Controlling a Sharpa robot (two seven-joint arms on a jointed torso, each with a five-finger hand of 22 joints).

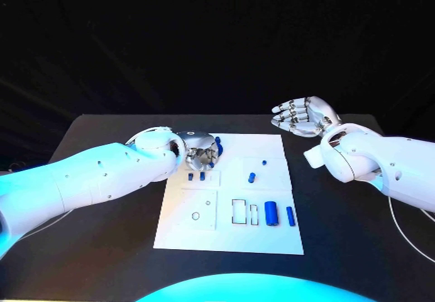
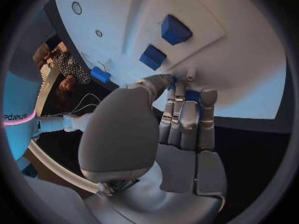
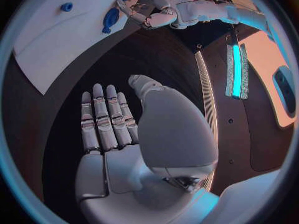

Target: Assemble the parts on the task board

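The white task board (image 1: 227, 234) lies in the middle of the black table. My left hand (image 1: 200, 152) hovers over the board's far left corner, and its thumb and fingers pinch a small blue part (image 2: 192, 95). Two small blue parts (image 1: 196, 177) stand just in front of that hand, seen close as blue blocks (image 2: 151, 57). More blue parts stand mid-board (image 1: 253, 176), and a thick blue cylinder (image 1: 272, 212) and a thin blue pin (image 1: 291, 216) lie at the near right. My right hand (image 1: 303, 116) is raised past the board's far right corner, fingers spread and empty (image 3: 109, 122).
Two round outlines (image 1: 196, 216) and two rectangular outlines (image 1: 238, 211) mark the board's near half. Bare black table (image 1: 353, 220) runs along both sides of the board. My left forearm (image 1: 100, 179) crosses the table's left side.
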